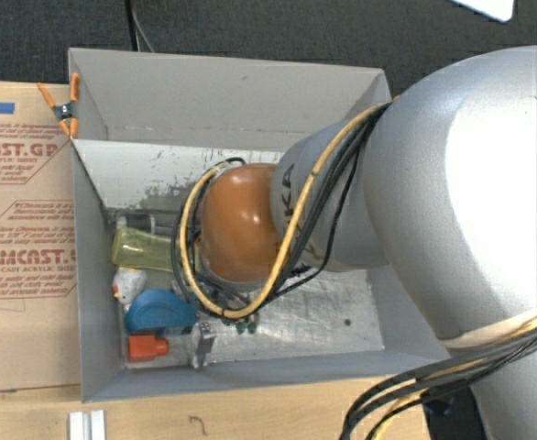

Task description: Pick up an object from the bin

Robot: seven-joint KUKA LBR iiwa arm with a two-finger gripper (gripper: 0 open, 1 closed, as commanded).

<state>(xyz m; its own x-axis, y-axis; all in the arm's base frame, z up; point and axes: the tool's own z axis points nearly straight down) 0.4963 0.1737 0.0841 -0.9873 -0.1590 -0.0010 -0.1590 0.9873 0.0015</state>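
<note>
You're at the reach-in step. The pincer (202,340) hangs low in the bin (94,246), lower left of the frame, just right of the blue lid (158,312) and the red piece (146,346). You cannot tell how wide it stands or whether it holds anything. Next, probably, centre over one thing and close.

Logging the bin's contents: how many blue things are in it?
1: a rounded blue piece at the lower left of the bin, just above a small red-orange piece. The arm may hide others.

Blue lid (158,310), red block (145,346), grey bin (223,94)
</note>
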